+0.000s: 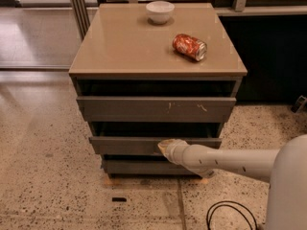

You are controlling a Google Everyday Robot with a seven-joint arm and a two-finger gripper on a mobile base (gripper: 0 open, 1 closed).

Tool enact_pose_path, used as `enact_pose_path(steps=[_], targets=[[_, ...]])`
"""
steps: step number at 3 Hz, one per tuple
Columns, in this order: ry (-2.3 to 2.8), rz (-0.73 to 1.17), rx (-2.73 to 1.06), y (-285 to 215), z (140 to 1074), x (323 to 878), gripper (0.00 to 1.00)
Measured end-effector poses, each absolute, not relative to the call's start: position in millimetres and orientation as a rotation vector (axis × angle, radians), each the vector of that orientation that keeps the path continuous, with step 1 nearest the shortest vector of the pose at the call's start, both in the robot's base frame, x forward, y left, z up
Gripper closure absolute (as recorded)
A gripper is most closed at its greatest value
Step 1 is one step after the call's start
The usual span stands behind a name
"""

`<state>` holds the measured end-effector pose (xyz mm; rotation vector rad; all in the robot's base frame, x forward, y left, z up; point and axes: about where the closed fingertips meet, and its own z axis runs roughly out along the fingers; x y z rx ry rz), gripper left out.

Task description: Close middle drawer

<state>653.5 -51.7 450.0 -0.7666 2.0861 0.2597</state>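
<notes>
Hand (166, 146): pressing against the middle drawer (124, 145) front, right of centre; open or closed, cannot tell.
Middle drawer: sitting slightly out, beneath the scratched drawer (144, 109), itself hanging partly open.
Worktop (124, 47): carrying a can (189, 47) lying sideways and a bowl (160, 11) standing behind.

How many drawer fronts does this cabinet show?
3. The scratched top drawer sits under the tabletop; the middle drawer has the gripper at its front; the bottom drawer is near the floor. None seems hidden.
</notes>
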Motion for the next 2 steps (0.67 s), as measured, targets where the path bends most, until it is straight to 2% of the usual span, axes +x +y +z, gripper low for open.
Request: enact_pose_path(steps=[1,2], targets=[[2.088,0.258,-0.764,-51,449,655,1.0],[2.072,0.214,-0.716,-51,447,684,1.0]])
